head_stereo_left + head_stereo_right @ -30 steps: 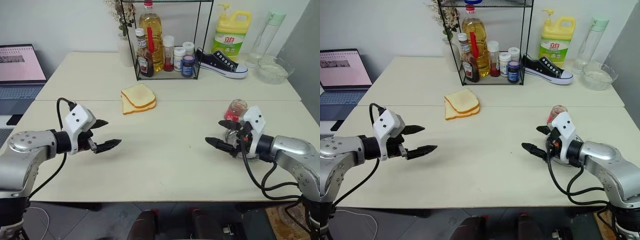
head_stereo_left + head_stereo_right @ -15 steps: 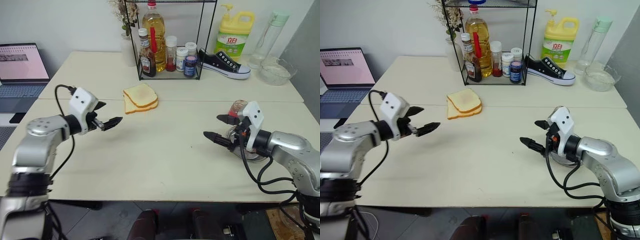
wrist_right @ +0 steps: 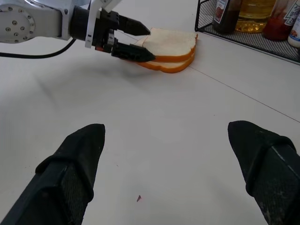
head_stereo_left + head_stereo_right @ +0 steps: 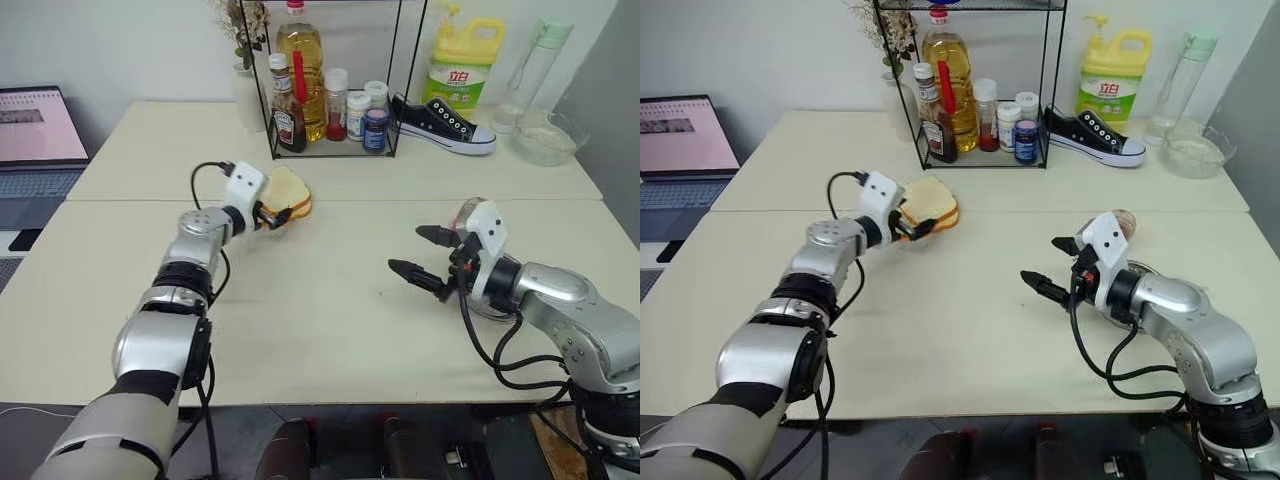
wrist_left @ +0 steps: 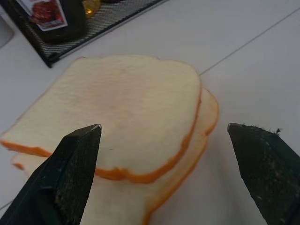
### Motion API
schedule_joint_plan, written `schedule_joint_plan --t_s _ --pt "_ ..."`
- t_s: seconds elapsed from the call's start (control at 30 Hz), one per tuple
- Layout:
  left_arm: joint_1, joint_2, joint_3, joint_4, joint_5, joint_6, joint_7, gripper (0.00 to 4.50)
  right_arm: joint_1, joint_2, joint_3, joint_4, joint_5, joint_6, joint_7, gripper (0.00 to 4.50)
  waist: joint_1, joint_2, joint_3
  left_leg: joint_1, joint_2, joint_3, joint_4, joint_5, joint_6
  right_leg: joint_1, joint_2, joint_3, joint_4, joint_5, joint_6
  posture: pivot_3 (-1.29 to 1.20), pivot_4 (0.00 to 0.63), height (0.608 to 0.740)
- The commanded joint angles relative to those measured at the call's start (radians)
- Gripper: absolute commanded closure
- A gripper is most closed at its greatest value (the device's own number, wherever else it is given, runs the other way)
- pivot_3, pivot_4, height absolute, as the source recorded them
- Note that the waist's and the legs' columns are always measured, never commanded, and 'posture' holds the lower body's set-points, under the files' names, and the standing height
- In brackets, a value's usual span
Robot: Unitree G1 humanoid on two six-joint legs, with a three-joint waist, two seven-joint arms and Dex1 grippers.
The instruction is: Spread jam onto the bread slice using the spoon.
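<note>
Two bread slices lie stacked; the top bread slice (image 4: 291, 189) is cream with a tan crust. My left gripper (image 4: 277, 212) is open at the stack's near-left end. In the left wrist view the bread slice (image 5: 126, 101) lies between the black fingers (image 5: 70, 173); I cannot tell whether they touch it. My right gripper (image 4: 408, 250) hangs open and empty over the table on the right, pointing left. The jam jar (image 4: 468, 211) stands just behind its wrist, mostly hidden. The spoon is out of view. The right wrist view shows the left gripper (image 3: 133, 40) at the bread slice (image 3: 171, 44).
A black wire rack (image 4: 330, 100) with an oil bottle, a sauce bottle and small jars stands behind the bread. Beside it are a black sneaker (image 4: 440, 125), a yellow detergent bottle (image 4: 455, 65), a clear bottle (image 4: 530, 60) and a glass bowl (image 4: 545, 135). A laptop (image 4: 35, 125) sits far left.
My left arm has stretched forward and to the right across the table, bringing its open gripper up to the bread stack. My right gripper has drifted slightly left and stays open.
</note>
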Motion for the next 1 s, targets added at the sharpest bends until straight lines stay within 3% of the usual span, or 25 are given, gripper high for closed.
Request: schedule_joint_plan --t_s 0.03,0.8,0.9,1.0 --pt "-0.054 0.011 0.013 0.042 0.022 -0.043 0.021 0.00 0.009 0.006 -0.029 -0.055 0.013 0.006 -0.026 0.04 0.000 0.000 0.000 0.000 0.000 0.000 0.000 0.000 0.000 -0.001 0.000 0.000 0.001 0.000 0.000 0.00 0.150 0.740" --pt "-0.104 -0.036 0.100 0.120 0.037 -0.013 0.187 0.00 0.013 0.042 -0.027 -0.109 0.038 0.068 -0.102 0.04 0.004 0.000 0.000 -0.003 -0.001 -0.002 0.007 0.000 0.000 -0.002 0.001 -0.001 0.006 0.000 0.000 0.00 0.150 0.740" --pt "-0.102 -0.043 0.096 0.127 0.049 -0.010 0.193 0.55 0.019 0.046 -0.031 -0.116 0.042 0.073 -0.110 0.00 0.004 0.000 0.000 -0.003 -0.001 -0.002 0.008 0.000 0.000 -0.002 0.001 -0.001 0.006 0.000 0.000 0.00 0.150 0.740" --pt "-0.101 -0.049 0.097 0.132 0.057 -0.004 0.194 1.46 0.021 0.046 -0.035 -0.120 0.043 0.076 -0.113 0.00 0.004 0.000 0.000 -0.004 -0.001 -0.002 0.008 0.000 0.000 -0.002 0.001 -0.001 0.006 0.000 0.000 0.00 0.150 0.740"
